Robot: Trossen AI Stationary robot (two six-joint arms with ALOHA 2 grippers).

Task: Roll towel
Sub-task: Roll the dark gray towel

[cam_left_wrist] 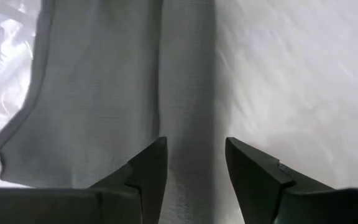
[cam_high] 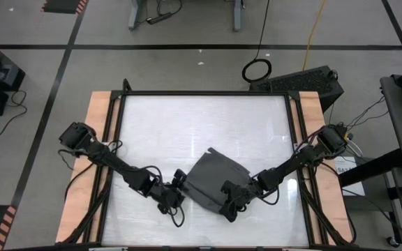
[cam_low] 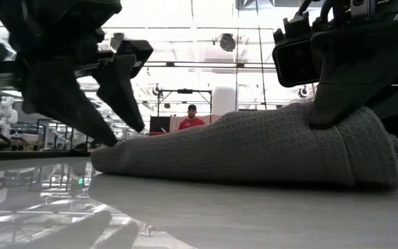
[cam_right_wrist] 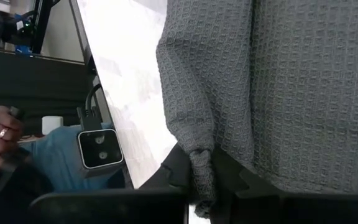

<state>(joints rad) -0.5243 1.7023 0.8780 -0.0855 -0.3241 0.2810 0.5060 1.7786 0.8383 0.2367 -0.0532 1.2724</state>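
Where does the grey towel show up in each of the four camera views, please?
High view: towel low centre, between both arms.
Low view: towel across the middle, on the table.
Left wrist view: towel upper left.
Right wrist view: towel right, filling most.
Shared landmark: right gripper, shut on the towel's edge.

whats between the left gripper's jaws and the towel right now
Nothing. The left gripper has its jaws open, tips at the edge of the towel with no cloth between them. The low view and the left wrist view show it; bare white table lies on one side only.
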